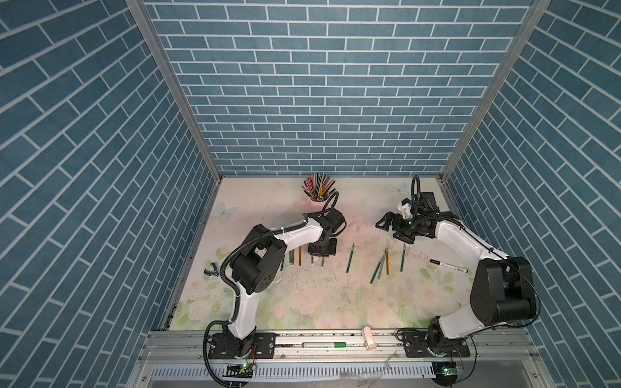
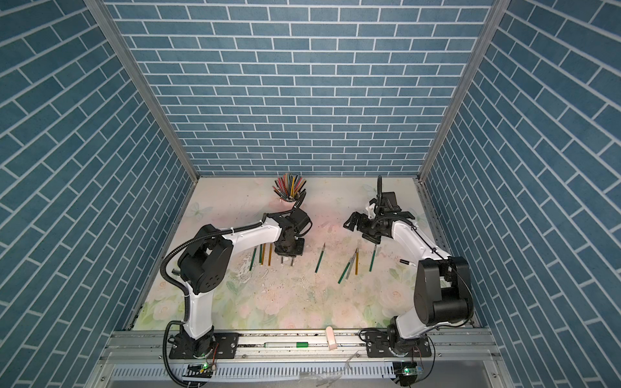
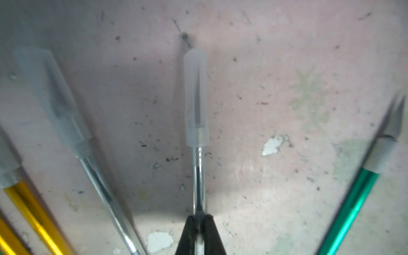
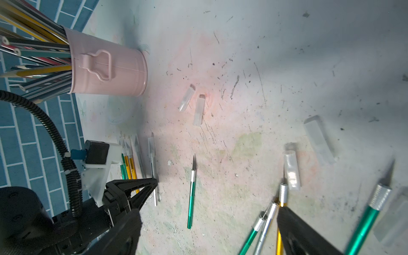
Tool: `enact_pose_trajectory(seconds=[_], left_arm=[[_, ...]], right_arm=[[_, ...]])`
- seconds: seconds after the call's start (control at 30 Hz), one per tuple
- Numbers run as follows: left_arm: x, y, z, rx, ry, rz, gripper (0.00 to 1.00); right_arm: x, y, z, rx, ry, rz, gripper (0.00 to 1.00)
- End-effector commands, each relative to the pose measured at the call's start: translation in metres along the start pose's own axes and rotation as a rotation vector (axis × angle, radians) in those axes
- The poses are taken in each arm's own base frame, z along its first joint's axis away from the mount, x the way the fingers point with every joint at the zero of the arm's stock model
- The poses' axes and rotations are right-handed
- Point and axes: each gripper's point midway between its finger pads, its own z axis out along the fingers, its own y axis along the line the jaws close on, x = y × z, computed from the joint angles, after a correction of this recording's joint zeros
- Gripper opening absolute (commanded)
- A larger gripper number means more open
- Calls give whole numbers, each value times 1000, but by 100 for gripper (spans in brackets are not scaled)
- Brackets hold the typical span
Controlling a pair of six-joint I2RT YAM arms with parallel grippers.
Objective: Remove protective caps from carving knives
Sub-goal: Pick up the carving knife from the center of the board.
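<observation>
Tabletop (image 1: pixel 302 302): scuffed floral sheet flecked with white chips, blue brick-print walls around.
Left pincer (image 3: pixel 199 220): I have it clamped tight on a silver knife (image 3: pixel 198 176) by its slim, shiny handle; its translucent cap (image 3: pixel 196 97) is on.
Right pincer (image 1: pixel 385 222): spread wide, empty, raised near the bared knives (image 1: pixel 350 258).
Done: five bared knives lie centre-right, loose caps (image 4: pixel 199 110) nearby.
Remaining: capped knives (image 3: pixel 64 110) beside my left pincer, green, gold, silver.

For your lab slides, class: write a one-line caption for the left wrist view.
Left gripper shut on a thin silver-grey carving knife, its translucent whitish plastic cap fitted over the blade.
</observation>
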Motion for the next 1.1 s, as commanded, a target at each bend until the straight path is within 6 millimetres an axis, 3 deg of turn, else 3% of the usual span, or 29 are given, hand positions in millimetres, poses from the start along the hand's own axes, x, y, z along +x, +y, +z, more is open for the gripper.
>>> enact_pose_trajectory(seconds=[0.0, 0.17, 0.43, 0.9, 1.07], left_arm=[[-9, -27, -28, 126, -55, 24, 4], [-17, -61, -47, 286, -89, 63, 4], [-22, -97, -65, 437, -128, 109, 4], [-23, -125, -67, 489, -128, 135, 4], [-22, -128, -67, 493, -129, 140, 4]], right_arm=[[0, 9, -7, -45, -14, 18, 96], [0, 15, -7, -76, -13, 22, 93], [0, 24, -5, -116, -10, 29, 89], [12, 47, 18, -148, 42, -2, 88], [14, 56, 28, -164, 60, -12, 81]])
